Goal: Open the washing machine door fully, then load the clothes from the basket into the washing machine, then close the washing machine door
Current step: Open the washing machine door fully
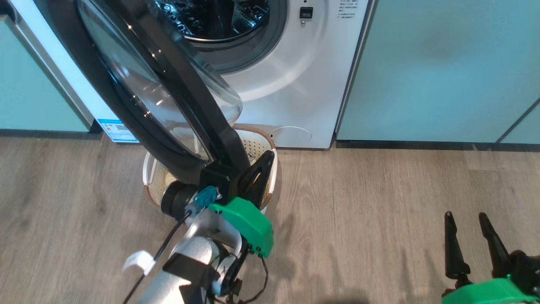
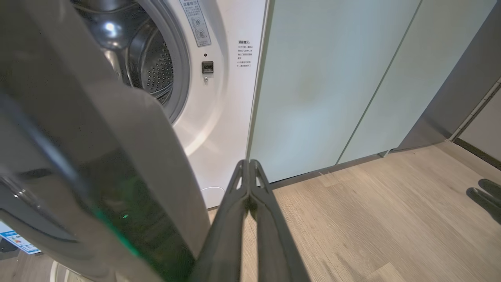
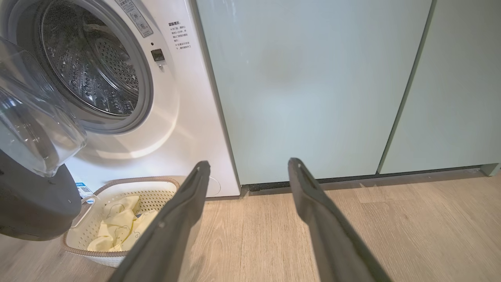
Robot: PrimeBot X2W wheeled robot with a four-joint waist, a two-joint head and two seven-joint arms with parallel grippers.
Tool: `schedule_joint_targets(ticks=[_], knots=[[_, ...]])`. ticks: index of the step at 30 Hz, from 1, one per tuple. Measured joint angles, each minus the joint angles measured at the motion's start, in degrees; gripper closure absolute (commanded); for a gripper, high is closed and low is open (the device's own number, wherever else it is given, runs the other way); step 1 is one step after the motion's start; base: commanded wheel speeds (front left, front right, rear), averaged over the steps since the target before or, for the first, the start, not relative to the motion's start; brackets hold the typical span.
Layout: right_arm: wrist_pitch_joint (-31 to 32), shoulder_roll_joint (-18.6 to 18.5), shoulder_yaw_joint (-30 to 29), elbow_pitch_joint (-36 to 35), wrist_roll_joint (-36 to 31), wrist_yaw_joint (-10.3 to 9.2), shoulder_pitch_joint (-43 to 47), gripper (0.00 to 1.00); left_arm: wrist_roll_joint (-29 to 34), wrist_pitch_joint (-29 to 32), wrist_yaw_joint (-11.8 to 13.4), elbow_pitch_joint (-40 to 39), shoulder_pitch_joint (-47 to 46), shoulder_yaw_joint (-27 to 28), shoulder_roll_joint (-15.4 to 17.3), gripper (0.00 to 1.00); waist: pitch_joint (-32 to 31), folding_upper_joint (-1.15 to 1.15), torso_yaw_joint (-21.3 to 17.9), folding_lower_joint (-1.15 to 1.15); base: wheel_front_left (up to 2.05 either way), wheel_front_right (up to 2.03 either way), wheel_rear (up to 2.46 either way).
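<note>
Head: glossy black round washing machine door (image 1: 181, 84), clear domed glass, open over cream perforated plastic basket (image 1: 255, 145) on wood-grain floor (image 1: 379, 211), right gripper (image 1: 465, 215) spread, empty; left wrist: left gripper (image 2: 249, 164) pressed together beside door; right wrist: soft pale yellow clothes (image 3: 117, 227) in basket, white washing machine (image 3: 188, 117), pale green cabinets (image 3: 313, 98).

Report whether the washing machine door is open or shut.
Open. The washing machine door stands swung out above the basket, leaving the drum mouth bare.
</note>
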Motion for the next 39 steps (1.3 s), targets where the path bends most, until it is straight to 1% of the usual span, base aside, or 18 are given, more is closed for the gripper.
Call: schedule_joint_targets(ticks=[3,12,17,25,39], knots=[[0.0,0.0,-0.1,0.0,0.0,0.00,0.0,0.00,0.0,-0.3,0.1,-1.3,1.1,0.2,0.3,1.00,0.2,0.00,0.3,0.00,0.00,0.00,0.00],[0.0,0.0,-0.6,0.0,0.4,0.00,-0.1,0.00,0.0,-0.7,1.8,-5.3,4.0,0.3,1.1,1.00,0.9,0.00,1.8,0.00,0.00,0.00,0.00],[0.0,0.0,-0.9,0.0,0.5,0.00,-0.1,0.00,0.6,-0.7,2.0,-6.6,4.8,-0.2,1.7,1.00,1.1,0.00,3.0,0.00,0.00,0.00,0.00],[0.0,0.0,-1.1,0.0,0.5,0.00,-0.1,0.00,1.1,-0.6,3.0,-9.0,7.2,-0.9,2.1,1.00,1.2,0.00,6.6,0.00,0.00,0.00,0.00],[0.0,0.0,-1.3,0.0,0.5,0.00,0.0,0.00,1.2,-0.7,3.6,-10.7,8.3,-2.3,2.7,1.00,0.7,0.00,13.2,0.00,0.00,0.00,0.00]])
